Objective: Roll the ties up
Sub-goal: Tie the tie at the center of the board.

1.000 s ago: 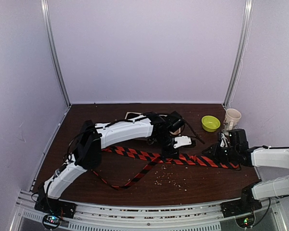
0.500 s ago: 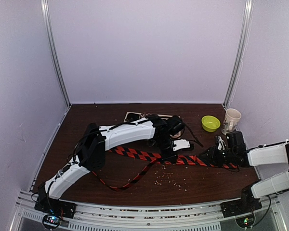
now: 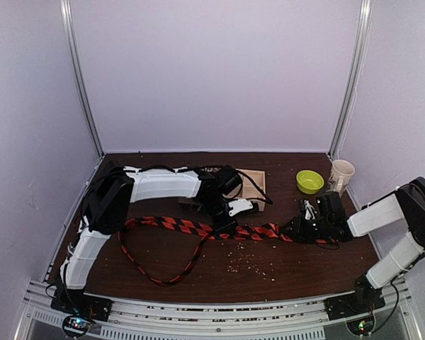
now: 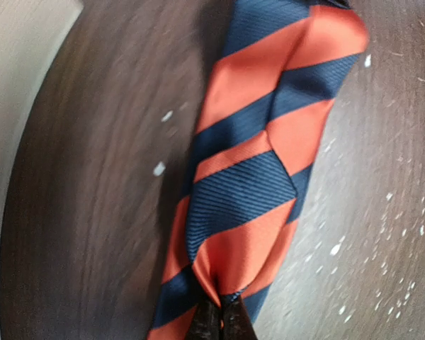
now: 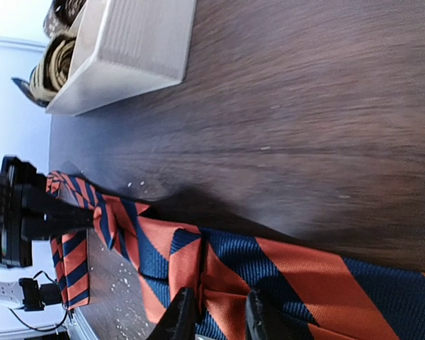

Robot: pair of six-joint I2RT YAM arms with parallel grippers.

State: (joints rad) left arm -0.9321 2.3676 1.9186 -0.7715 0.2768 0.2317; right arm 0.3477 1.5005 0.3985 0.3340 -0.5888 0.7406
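Observation:
The tie (image 3: 262, 232), red-orange with dark diagonal stripes, lies stretched across the middle of the table. Its narrow tail loops toward the front left (image 3: 156, 278). My left gripper (image 3: 223, 225) is shut on the tie near its middle. In the left wrist view the fingertips (image 4: 220, 323) pinch a bunched fold of the tie (image 4: 255, 163). My right gripper (image 3: 298, 229) is part open around the wide end. In the right wrist view its fingers (image 5: 180, 313) stand either side of a folded pleat of the tie (image 5: 219, 273).
A wooden tray (image 3: 253, 181) stands behind the left arm; it holds small patterned fabric rolls (image 5: 53, 60). A green bowl (image 3: 309, 181) and a mug (image 3: 341, 173) stand at the back right. Pale crumbs (image 3: 244, 262) are scattered in front of the tie.
Both grippers have moved left and the left one has dragged the tie with it. The narrow tail's loop has shifted left and widened. The tray now shows behind the left arm.

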